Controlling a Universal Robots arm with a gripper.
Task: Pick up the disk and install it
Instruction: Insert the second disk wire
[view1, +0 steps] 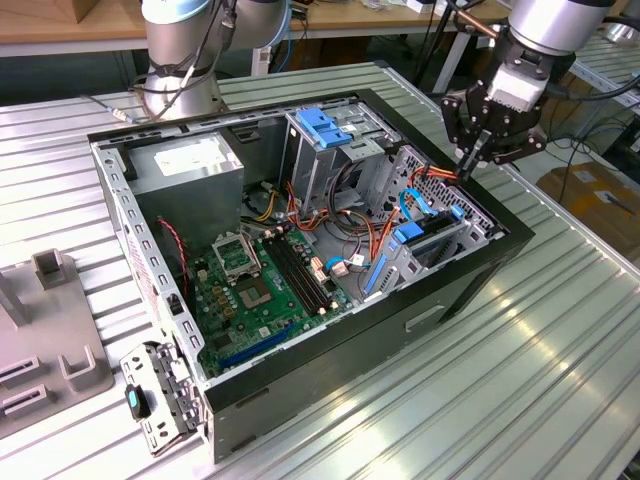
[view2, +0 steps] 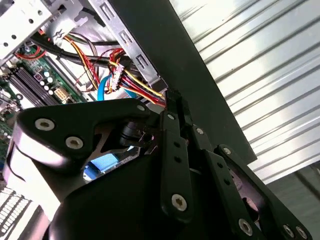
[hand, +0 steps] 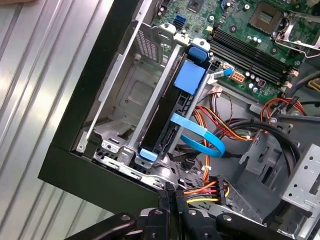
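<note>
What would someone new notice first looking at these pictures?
An open computer case on a ribbed metal table, its green motherboard exposed. The black gripper hangs over the case's corner at the exterior view's right, fingertips by red and yellow wires. The blue-railed disk stands on edge in its bay.

The table (view1: 500, 350) is made of shiny silver metal with long grooves running across it. A big open computer case (view1: 300, 250) lies on its side right on the table, with its black walls touching the metal. The gripper (view1: 475, 150) hangs over the far edge of this case, so the case sits just below it. A flat grey stand (view1: 45, 350) with little upright blocks rests on the table too, well apart from the gripper, past the other end of the case. The round base of a robot arm (view1: 180, 95) stands on the table, behind the case.
</note>
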